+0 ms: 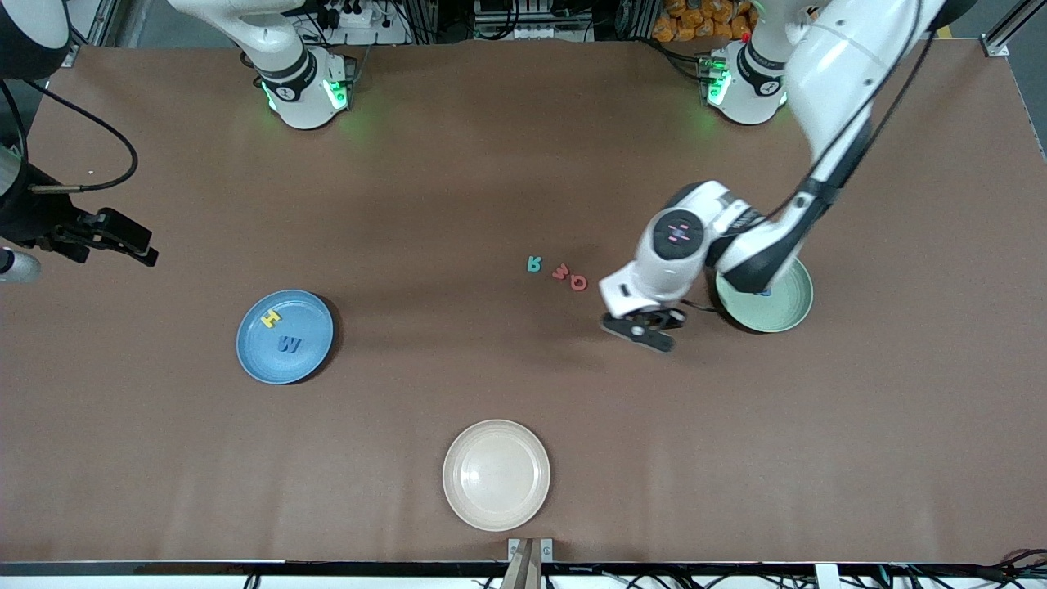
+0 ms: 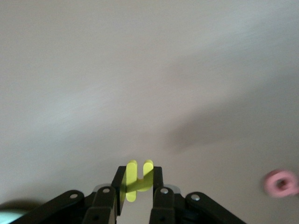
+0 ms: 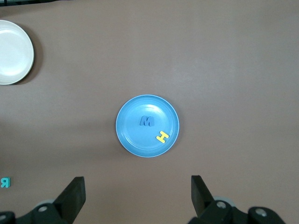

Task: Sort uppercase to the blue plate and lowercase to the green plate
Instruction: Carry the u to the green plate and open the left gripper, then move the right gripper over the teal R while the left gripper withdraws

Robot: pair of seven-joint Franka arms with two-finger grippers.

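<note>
My left gripper [image 1: 646,329] [image 2: 138,175] hangs over bare table between the red Q [image 1: 579,283] [image 2: 281,182] and the green plate [image 1: 787,315]. It is shut on a small yellow lowercase letter [image 2: 133,179] held upright between the fingers. The left arm covers part of the green plate, where a bit of a blue letter [image 1: 766,292] peeks out. Teal R [image 1: 533,263] [image 3: 4,182] and red m [image 1: 561,271] lie beside the Q. The blue plate [image 1: 315,360] [image 3: 128,135] holds a yellow H [image 1: 271,318] [image 3: 162,136] and a blue M [image 1: 288,344] [image 3: 147,122]. My right gripper [image 3: 138,186] waits open high above it.
A cream-white plate [image 1: 496,474] [image 3: 11,53] sits near the table's front edge, nearest the front camera. Brown table surface lies between the three plates. Cables and the arm bases line the table's edge at the robots.
</note>
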